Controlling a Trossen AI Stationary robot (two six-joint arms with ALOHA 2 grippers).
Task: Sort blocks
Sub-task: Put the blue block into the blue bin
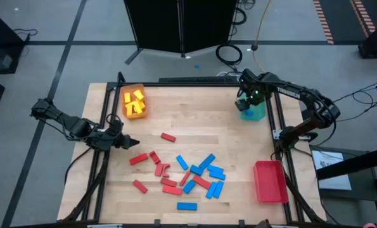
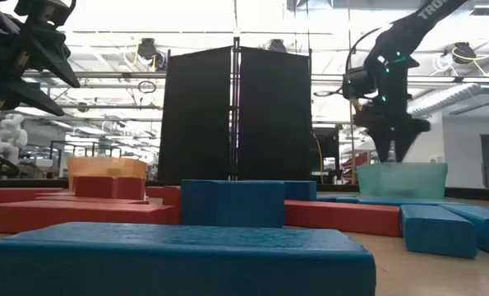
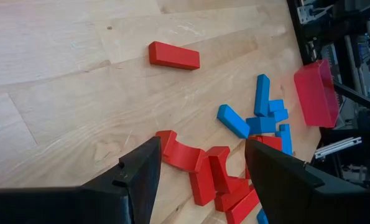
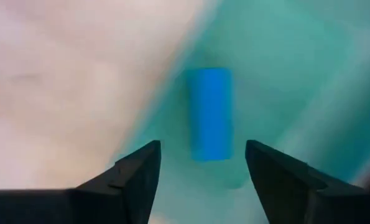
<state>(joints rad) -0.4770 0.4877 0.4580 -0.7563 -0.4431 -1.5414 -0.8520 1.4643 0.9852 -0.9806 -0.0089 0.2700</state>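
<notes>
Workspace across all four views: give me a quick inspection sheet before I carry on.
Surface: wooden table, bare between trays and pile.
Job's things: yellow blocks in the orange tray; one blue block in the teal tray; red tray holds nothing visible; red and blue blocks mixed near the front, one red block lying apart.
Clutter: nothing seen.
Grippers: right gripper open above the teal tray; left gripper open, empty, at the table's left side.
Cables: coiled cable on the floor behind the table.
Surroundings: black panel behind the table; no person seen.
</notes>
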